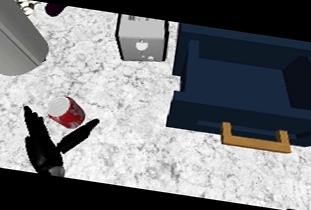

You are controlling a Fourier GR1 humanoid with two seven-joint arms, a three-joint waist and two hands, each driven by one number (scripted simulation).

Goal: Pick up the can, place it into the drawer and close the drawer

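In the fork of the robot's left hand (46, 154), a black hand coming in from the lower left, sits the small red metal can with a pale lid (66, 112). I judge it light and stiff, its smooth round wall likely slippery, and it would roll if knocked over. The best hold looks to be across the middle of the body, fingers on one side and thumb opposite, well below the lid.

The hand is spread wide: straight fingers (33, 121) reach up past the can's left side, and the thumb (82, 131) angles up to its right. It holds nothing yet. The can stands just above the V they make, and whether either tip touches it I cannot tell.

Around them lies the white speckled marble counter (179, 166). Well to the right is the navy blue drawer (245, 121), pulled open and showing nothing inside, with a tan wooden handle (255, 138) on its front. A silver box-shaped computer (142, 40) stands beside it at the back, and a large grey cylinder (8, 37) lies at the far left.
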